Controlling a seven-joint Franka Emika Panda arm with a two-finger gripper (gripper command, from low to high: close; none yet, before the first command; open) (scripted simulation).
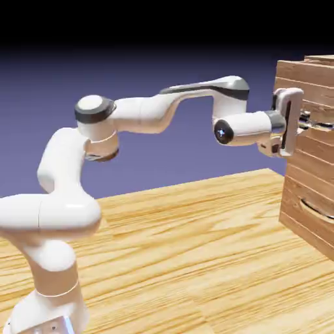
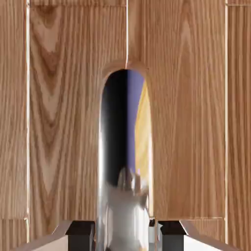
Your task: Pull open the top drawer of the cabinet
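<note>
The cabinet (image 1: pixel 312 171) of reddish-brown planks stands at the exterior view's right edge. My gripper (image 1: pixel 302 121) is pressed up against the top drawer (image 1: pixel 321 96) at handle height. In the hand view the drawer's plank front (image 2: pixel 196 122) fills the frame. Its curved, shiny handle (image 2: pixel 125 147) runs down the middle, between my two dark fingertips (image 2: pixel 81 231). My gripper (image 2: pixel 126 234) is shut on that handle. The drawer front stands out from the cabinet.
A lower drawer with its own dark curved handle (image 1: pixel 317 210) sits below the gripper. The light wood table (image 1: pixel 189 254) stretches from the arm's base to the cabinet's foot.
</note>
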